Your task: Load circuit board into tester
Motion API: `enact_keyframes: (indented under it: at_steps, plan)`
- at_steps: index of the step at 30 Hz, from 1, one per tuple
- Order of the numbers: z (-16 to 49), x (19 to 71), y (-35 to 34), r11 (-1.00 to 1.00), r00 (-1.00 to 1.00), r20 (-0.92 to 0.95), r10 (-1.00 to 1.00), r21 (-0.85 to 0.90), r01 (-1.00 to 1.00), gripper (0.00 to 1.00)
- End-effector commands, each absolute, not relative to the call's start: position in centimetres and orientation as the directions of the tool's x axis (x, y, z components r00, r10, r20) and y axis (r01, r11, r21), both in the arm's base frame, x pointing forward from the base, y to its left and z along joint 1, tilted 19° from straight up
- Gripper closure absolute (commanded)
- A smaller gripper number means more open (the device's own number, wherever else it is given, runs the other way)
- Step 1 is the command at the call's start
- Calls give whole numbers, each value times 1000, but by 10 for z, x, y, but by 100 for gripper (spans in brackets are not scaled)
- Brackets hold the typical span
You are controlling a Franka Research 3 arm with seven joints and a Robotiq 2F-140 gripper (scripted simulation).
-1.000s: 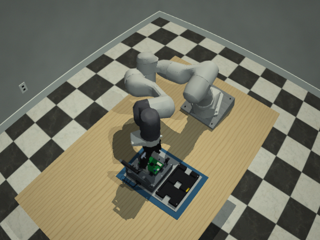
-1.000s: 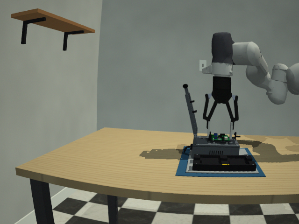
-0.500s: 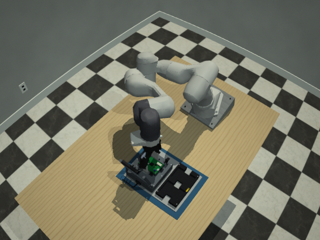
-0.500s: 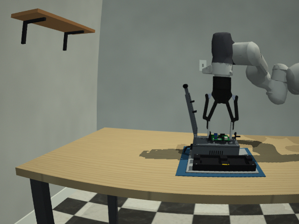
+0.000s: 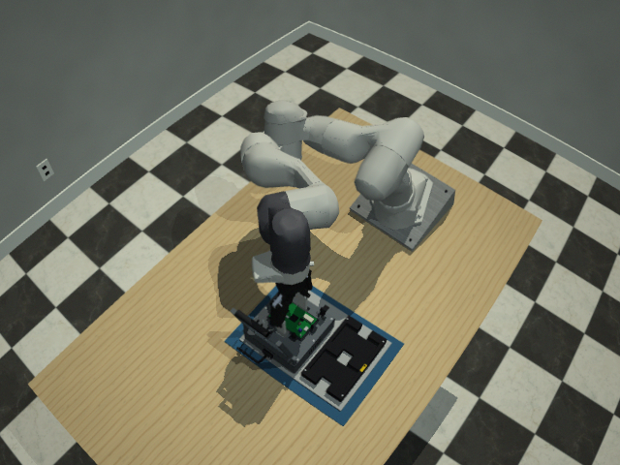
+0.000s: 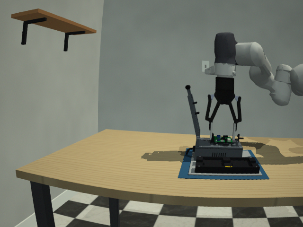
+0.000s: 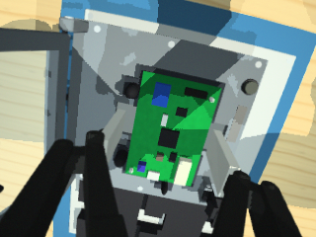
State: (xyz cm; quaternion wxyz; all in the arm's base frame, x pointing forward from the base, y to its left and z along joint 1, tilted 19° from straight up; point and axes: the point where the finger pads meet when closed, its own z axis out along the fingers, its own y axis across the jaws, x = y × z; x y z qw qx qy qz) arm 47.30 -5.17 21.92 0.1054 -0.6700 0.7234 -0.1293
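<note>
The green circuit board (image 7: 171,129) lies flat in the gray tester (image 6: 218,148), parts facing up. The jaws (image 6: 222,127) hang right over it, spread apart, one finger on each side, holding nothing. The tester's lid (image 6: 193,112) stands up, open. The black tray (image 6: 226,165) sits beside the tester on the tabletop (image 6: 97,156).

Table top (image 6: 97,156): pale wood, straight grain, matt. Mat (image 6: 185,170): blue, flat, matt. Tester (image 6: 218,149): grey, metal-looking, dull sheen. Tray (image 6: 226,167): black, plastic-looking, matt. Circuit board (image 7: 170,125): green, smooth, faintly glossy. Arm (image 5: 320,135): white casing, smooth satin. Floor (image 5: 165,160): marbled checker tiles.
</note>
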Motion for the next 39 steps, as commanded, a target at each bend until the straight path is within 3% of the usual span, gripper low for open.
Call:
enact_keyframes:
  at_steps: [1, 16, 39]
  plan:
    - [223, 472, -52, 66, -78, 22, -997, -328, -942, 42]
    - [256, 460, -50, 66, -78, 22, -997, -328, -942, 42]
    - [378, 418, -44, 66, -78, 22, -997, -328, -942, 42]
